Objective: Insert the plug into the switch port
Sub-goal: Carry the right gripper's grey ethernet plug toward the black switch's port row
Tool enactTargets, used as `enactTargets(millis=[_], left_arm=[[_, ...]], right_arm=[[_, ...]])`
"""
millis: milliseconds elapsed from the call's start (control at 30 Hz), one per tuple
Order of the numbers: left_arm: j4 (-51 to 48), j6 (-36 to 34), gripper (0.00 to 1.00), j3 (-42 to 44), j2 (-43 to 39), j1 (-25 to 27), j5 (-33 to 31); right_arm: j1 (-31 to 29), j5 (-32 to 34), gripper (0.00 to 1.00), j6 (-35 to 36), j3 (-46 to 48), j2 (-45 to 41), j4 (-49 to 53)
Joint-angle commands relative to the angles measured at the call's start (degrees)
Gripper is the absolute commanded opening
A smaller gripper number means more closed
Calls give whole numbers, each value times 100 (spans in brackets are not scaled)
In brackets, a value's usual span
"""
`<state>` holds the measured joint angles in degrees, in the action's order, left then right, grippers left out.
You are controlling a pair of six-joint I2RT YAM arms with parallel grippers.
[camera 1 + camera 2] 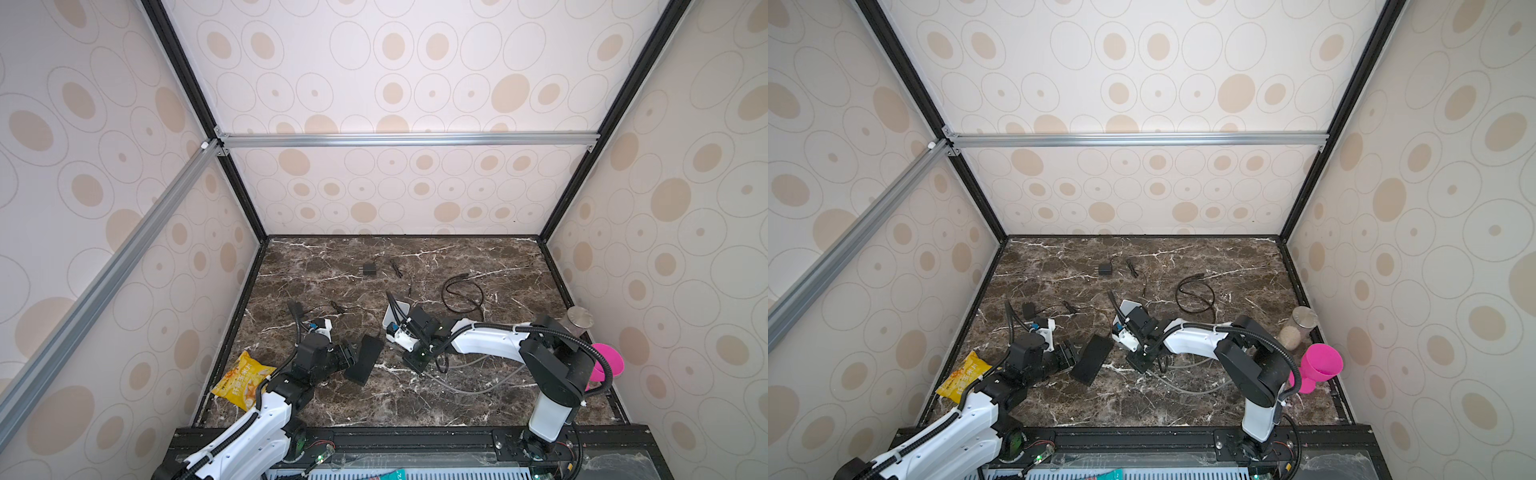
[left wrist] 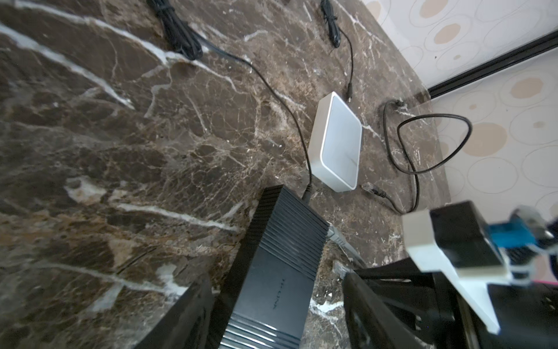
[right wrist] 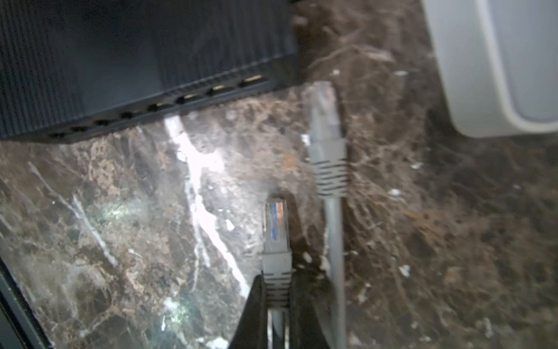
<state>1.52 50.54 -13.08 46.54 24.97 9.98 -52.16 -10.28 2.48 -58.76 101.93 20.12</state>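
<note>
The black switch lies flat on the marble table. My left gripper is open and straddles the switch's near end. One finger sits close against its side and the other stands apart over bare marble. My right gripper is shut on the boot of a grey network plug. The plug's clear tip points toward the switch's row of ports, a short way off. A second grey plug lies loose on the table beside it, near the switch's corner.
A white box sits just behind the switch, with a looped black cable farther back. A small black adapter lies near the rear. A snack bag is at left. A jar and pink cup stand at right.
</note>
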Motion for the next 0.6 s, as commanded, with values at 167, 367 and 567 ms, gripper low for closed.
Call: enactTargets(millis=[167,367,567], left_arm=[[320,-176,47,-245,749,-86,215],[355,-259,42,-272,943,-114,333],[629,-243,34,-261,1163,-144,822]], right_arm=[[-691,1083,0,447,386,-454,-569],[-1005,1240,0,362,370,-421,-921],[-1103,966,0,129,246,-301,-970]])
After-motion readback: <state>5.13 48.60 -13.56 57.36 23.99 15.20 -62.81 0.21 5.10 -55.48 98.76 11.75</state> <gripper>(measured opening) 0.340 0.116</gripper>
